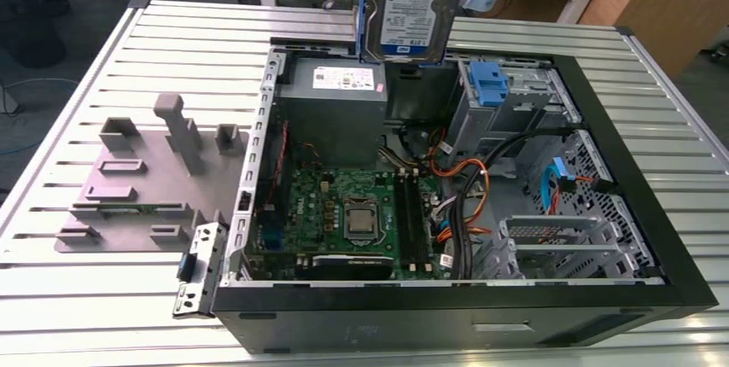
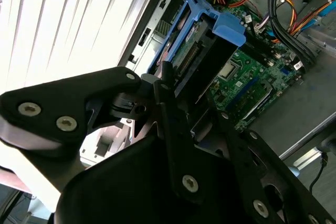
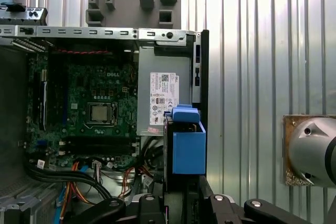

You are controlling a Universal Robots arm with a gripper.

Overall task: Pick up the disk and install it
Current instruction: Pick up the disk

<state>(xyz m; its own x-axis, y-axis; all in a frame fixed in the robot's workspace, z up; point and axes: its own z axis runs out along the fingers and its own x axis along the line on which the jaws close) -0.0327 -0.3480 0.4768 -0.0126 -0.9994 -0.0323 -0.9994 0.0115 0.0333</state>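
Observation:
The disk [image 1: 411, 10], a silver drive with a white-and-blue label and blue side rails, hangs upright in the air above the back edge of the open computer case [image 1: 615, 171]. In both wrist views my gripper [image 2: 181, 103] is shut on it. Its black fingers [image 2: 169, 109] clamp the drive's near end, and the blue handle [image 2: 230, 29] points away toward the motherboard. In the first wrist view the disk [image 3: 188, 148] sits edge-on above the gripper [image 3: 184, 203], beside the case wall.
The case holds a green motherboard [image 1: 341, 205], a grey power-supply box [image 1: 330, 107] with a white sticker, an upright blue latch [image 1: 487, 85] at the drive bays, and orange and black cables [image 1: 467, 171]. A grey fixture plate [image 1: 142, 183] lies on the slatted table [image 1: 68, 282] at the exterior view's left.

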